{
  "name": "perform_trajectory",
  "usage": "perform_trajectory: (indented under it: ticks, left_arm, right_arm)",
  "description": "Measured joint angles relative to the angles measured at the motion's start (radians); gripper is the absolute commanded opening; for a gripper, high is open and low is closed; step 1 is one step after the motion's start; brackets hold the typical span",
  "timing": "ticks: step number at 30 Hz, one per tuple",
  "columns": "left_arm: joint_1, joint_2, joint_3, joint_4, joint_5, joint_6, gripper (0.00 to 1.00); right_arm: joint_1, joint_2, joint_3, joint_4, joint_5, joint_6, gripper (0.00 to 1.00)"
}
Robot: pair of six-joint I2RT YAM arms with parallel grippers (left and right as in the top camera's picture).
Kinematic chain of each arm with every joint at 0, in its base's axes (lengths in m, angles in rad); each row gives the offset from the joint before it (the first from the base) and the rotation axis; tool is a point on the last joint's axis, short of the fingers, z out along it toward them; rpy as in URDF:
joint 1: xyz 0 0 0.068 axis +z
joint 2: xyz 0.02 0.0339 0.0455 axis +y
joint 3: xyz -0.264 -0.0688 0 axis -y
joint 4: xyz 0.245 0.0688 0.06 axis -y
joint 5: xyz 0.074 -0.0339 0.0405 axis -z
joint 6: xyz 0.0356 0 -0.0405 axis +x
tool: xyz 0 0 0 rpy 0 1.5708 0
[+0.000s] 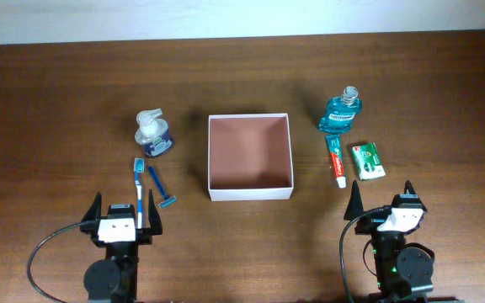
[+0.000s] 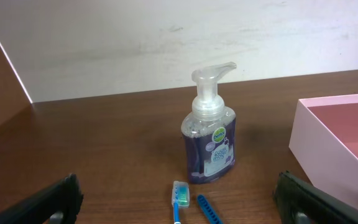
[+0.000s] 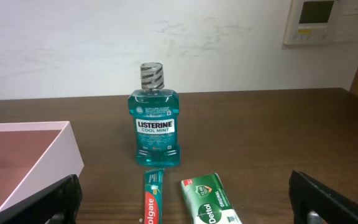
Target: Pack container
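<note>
The container, a shallow white box with a reddish-brown inside, sits mid-table with nothing in it; its wall shows in the left wrist view and the right wrist view. My left gripper stands open near the front edge, holding nothing, with a blue toothbrush and a blue razor just ahead of it. Beyond them stands a pump soap bottle. My right gripper is open with nothing between its fingers.
Right of the container lie a toothpaste tube and a green soap box. A teal mouthwash bottle stands behind them. A white wall runs along the table's far edge.
</note>
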Motion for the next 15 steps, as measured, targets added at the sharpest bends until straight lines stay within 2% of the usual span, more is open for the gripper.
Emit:
perform_trajectory:
  ticks: [4, 10, 15]
  left_arm:
    - [0.0, 0.0, 0.0, 0.0, 0.0, 0.0, 1.0]
    - [0.0, 0.0, 0.0, 0.0, 0.0, 0.0, 1.0]
    - [0.0, 0.0, 0.0, 0.0, 0.0, 0.0, 1.0]
  right_arm:
    - [0.0, 0.0, 0.0, 0.0, -0.035, 0.0, 0.99]
    - [0.0, 0.0, 0.0, -0.002, -0.241, 0.002, 0.99]
    - [0.0, 0.0, 0.0, 0.037, -0.291, 0.003, 0.99]
